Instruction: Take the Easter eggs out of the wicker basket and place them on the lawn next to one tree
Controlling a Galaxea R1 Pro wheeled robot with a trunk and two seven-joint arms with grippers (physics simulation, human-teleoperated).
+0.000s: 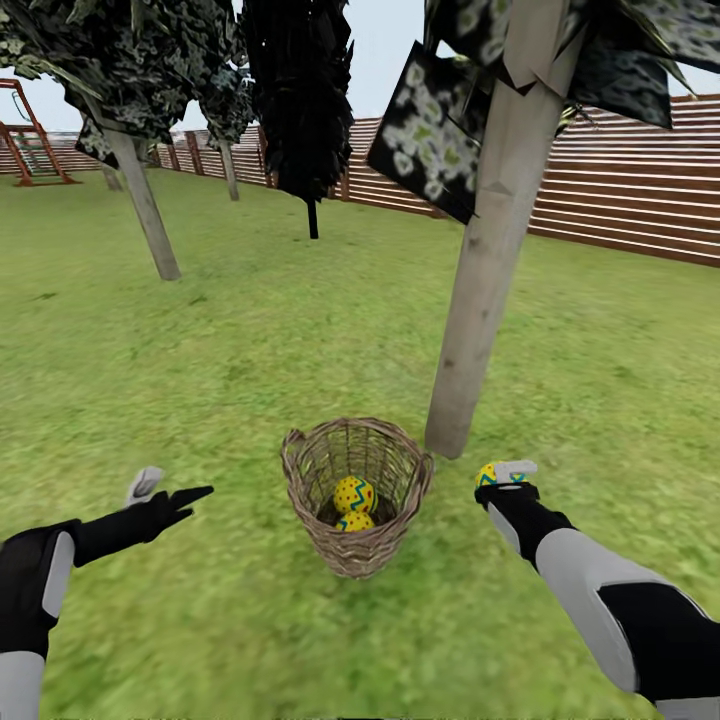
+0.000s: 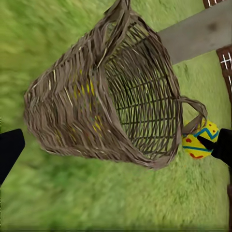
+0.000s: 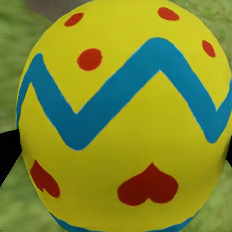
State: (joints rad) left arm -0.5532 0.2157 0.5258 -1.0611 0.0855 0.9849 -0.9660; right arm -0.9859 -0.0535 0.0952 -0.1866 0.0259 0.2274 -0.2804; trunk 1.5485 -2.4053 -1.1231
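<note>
The wicker basket (image 1: 356,494) stands on the lawn (image 1: 200,350) in front of me, with two yellow Easter eggs (image 1: 354,495) inside it. The third egg (image 1: 489,473) is low over the grass to the right of the basket, close to the foot of the pale tree trunk (image 1: 490,260), and my right gripper (image 1: 505,475) is shut on it. That egg (image 3: 123,116) looms large in the right wrist view and appears as the egg (image 2: 199,141) past the basket (image 2: 106,92) in the left wrist view. My left gripper (image 1: 170,488) hangs open to the basket's left.
Another pale-trunked tree (image 1: 145,205) stands at the back left, a black-foliaged tree (image 1: 305,110) behind the basket. A brown slat fence (image 1: 620,190) rings the yard, with a reddish play tower (image 1: 25,135) far left. Grass lies around the trunk's foot.
</note>
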